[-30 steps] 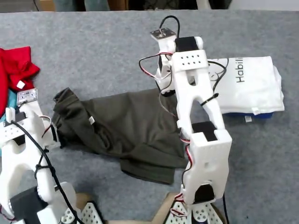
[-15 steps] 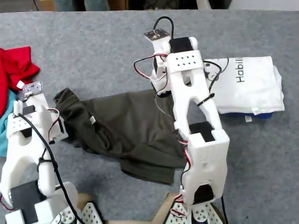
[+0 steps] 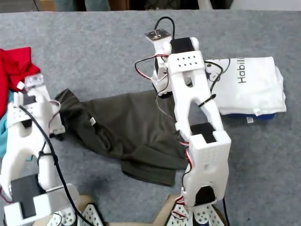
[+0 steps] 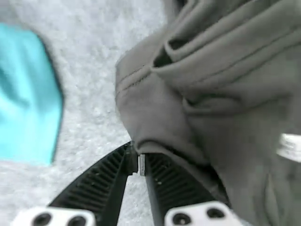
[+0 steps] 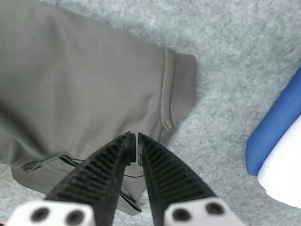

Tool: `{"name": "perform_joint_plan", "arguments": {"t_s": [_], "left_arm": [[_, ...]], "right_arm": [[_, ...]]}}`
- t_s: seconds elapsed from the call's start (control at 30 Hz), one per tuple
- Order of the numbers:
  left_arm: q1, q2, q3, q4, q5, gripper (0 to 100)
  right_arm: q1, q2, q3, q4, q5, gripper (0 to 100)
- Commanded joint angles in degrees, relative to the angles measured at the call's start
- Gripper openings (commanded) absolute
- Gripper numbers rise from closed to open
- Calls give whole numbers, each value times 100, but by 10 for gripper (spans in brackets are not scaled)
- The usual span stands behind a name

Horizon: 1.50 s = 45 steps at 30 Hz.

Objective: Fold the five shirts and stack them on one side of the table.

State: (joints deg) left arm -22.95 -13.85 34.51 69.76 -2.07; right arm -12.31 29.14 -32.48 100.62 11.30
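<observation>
My left end effector has its two black ribbed fingers pressed together on a rolled edge of the crumpled olive-green shirt. The cloth bunches up from the tips and drapes over one finger.

That shirt lies spread and wrinkled across the middle of the grey felt-covered bench, between my two arms. One end is at my left end effector and its far upper edge is under my right one.

My right end effector has its fingers together too, with the tips hovering above the stitched sleeve hem of the olive-green shirt (whether any cloth is caught between them I cannot tell).

Near that sleeve, a folded white shirt rests on a folded blue shirt at the bench's right side. A crumpled red shirt and a turquoise shirt lie at the left edge by my left arm, the turquoise one apart from the olive cloth.

As to writing, the white shirt carries dark print along one edge. A small white tag shows on the olive-green shirt and a second white tag sits at the white shirt's hem (both too small to read).
</observation>
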Motion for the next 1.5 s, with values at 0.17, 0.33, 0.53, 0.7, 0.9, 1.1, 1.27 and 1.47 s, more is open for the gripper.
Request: {"name": "perform_joint_plan", "arguments": {"t_s": [0.17, 0.33, 0.53, 0.7, 0.9, 1.1, 1.27, 1.47], "left_arm": [[-22, -853, -1508, 1556, -1547, 29], [-66, -826, -1578, 2066, -2462, 37], [-127, -571, -1226, 1837, -2031, 241], [-620, -563, -1763, 1723, -1143, 244], [-1578, -492, -1288, 1512, -1090, 219], [-1604, -492, 664, -440, -1081, 131], [-1552, -492, 1560, -1503, -879, 123], [-901, -484, 1640, -1749, -378, 123]], "right_arm": [[-35, -66, -57, 9, 26, 18], [-35, -66, -40, 9, 26, 18], [-35, -66, -22, 18, 26, 18], [-35, -66, -22, 18, 26, 18], [-35, -48, -22, 18, 26, 18], [-44, -48, -22, 18, 26, 18], [-44, -48, -22, 18, 26, 18], [-35, -40, -22, 9, 26, 18]]}}
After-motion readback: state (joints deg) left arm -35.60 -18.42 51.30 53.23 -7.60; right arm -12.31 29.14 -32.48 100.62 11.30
